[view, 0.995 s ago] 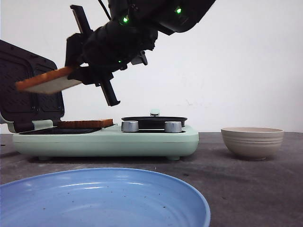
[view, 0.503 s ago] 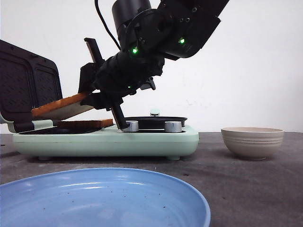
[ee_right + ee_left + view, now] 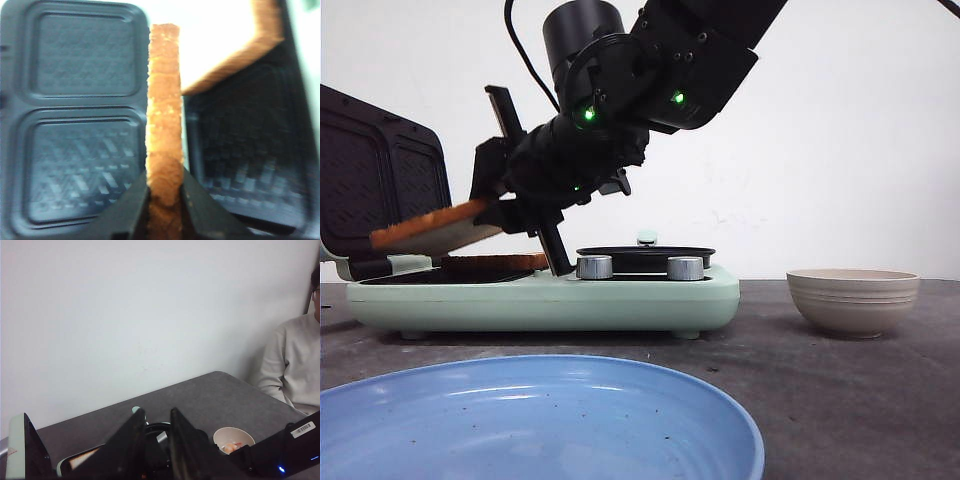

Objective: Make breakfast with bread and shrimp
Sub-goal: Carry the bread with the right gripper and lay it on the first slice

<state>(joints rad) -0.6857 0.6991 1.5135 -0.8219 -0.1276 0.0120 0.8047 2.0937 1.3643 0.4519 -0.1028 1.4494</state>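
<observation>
right gripper [image 3: 490, 215] is clamped on one bread slice [image 3: 428, 226] by its edge, slice cantilevered out to the robot's left, tilted, far end lower. second slice [image 3: 492, 262] already lies flat on the lower plate of the sandwich maker [image 3: 550, 295]

key relation: held slice is over the empty half of the plate, beside the lying one, apart, and looks shifted toward the open lid [image 3: 375, 190]; long axis runs left-right in the front view, roughly parallel to the plate but nose-down. judging by that, the next move is a short drop plus levelling, onto the empty half beside the other slice. risk: far corner touches first and the slice skids against the lid

right wrist view: crust edge [image 3: 164, 120] seen end-on between the two fingers [image 3: 131, 207], ribbed plate halves either side, other slice [image 3: 240, 45] off to one side

left gripper [image 3: 152, 440]: up high, jaws a narrow gap apart, holding nothing; right arm is clearly the nearer one

bowl [image 3: 853, 298] well right of the appliance, looks to hold shrimp [image 3: 231, 446] in the left wrist view; blue plate [image 3: 535, 425] in front

writing: only a barcode sticker [image 3: 303, 429] on the arm, not readable; no brand visible
</observation>
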